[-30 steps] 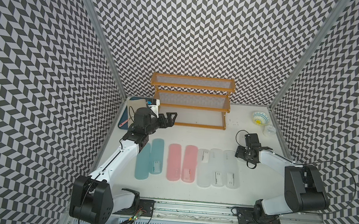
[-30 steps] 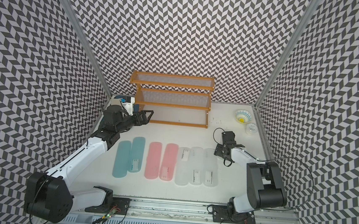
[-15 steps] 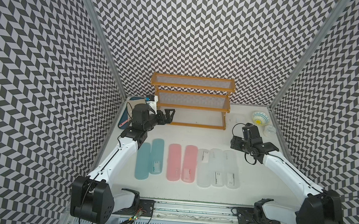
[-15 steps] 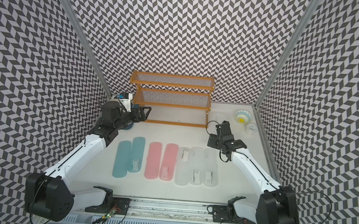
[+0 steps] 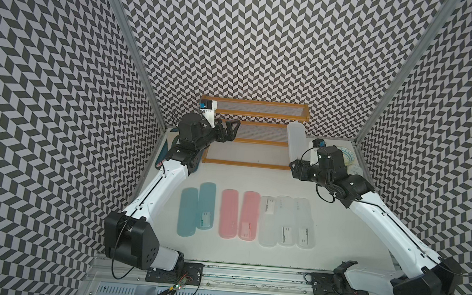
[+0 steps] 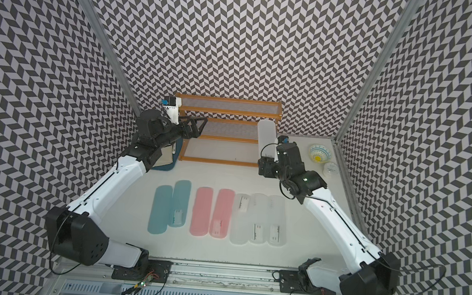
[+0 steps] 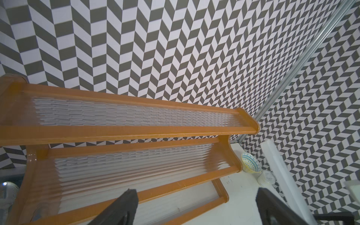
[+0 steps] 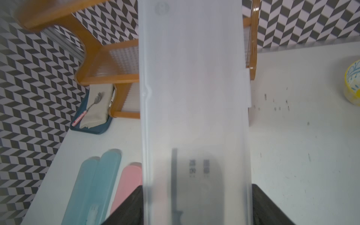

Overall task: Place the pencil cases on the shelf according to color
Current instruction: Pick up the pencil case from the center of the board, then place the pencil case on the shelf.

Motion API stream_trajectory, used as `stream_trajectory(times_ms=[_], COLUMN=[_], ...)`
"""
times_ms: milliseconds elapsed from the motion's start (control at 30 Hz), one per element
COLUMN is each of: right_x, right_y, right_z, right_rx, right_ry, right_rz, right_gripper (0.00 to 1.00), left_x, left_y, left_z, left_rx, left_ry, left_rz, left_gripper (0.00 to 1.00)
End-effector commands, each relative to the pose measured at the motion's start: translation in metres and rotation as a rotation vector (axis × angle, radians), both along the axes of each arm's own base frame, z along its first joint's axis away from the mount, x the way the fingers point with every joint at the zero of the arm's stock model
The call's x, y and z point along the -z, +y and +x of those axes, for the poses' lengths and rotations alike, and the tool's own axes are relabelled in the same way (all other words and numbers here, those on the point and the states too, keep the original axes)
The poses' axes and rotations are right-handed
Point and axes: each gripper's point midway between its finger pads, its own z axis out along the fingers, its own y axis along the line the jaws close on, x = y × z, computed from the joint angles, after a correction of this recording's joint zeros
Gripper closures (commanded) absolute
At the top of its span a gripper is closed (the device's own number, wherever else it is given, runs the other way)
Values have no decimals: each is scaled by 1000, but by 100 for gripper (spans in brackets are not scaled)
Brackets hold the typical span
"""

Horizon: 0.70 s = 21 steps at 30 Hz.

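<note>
Gripping the frosted white case (image 5: 295, 142) by its lower, labelled end, the right jaws carried it raised and nearly upright near the right end of the shelf (image 5: 260, 116), whose three tiers were bare. The left jaws stood wide apart and empty by the shelf's left end.

The likeliest trouble was leverage. With so long a box pinched at one end, its smooth plastic could pivot or slide in the grasp as it was tipped flat. Its free end could also knock the wooden side post or catch on a tier's raised front rail, and a narrow tier might let it roll off.

The case was translucent, flat and round-ended. The shelf had an orange-brown glossy frame and pale ribbed mesh.

On the matte white worktop (image 5: 249, 258) two teal cases (image 5: 206, 203), two pink cases (image 5: 229, 211) and three frosted cases (image 5: 287, 215) lay side by side in a row.
</note>
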Motion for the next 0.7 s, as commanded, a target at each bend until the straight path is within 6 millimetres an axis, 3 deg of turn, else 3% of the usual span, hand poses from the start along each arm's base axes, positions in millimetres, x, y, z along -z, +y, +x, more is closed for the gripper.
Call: stream_trajectory(times_ms=[0,200,300,467,667], right_x=[-38,-66,-76,-91,-94], right_y=[7,13,17,19,11], right_z=[24,61,85,124,157], right_rx=[19,70,91,103,121], right_ry=[-124,-172,-187,-213,-212], right_rz=[21,-2,-15,2,21], right_gripper=[29,28,28,28,27], left_x=[0,27,39,37,42], left_y=[-5,-19,-16,-17,-18], left_z=[4,0,-4,-12,-10], left_rx=[29,111,95,99,99], left_ry=[-53,-3,23,8,27], left_rz=[18,31,42,35,38], left_gripper=[0,0,0,1,0])
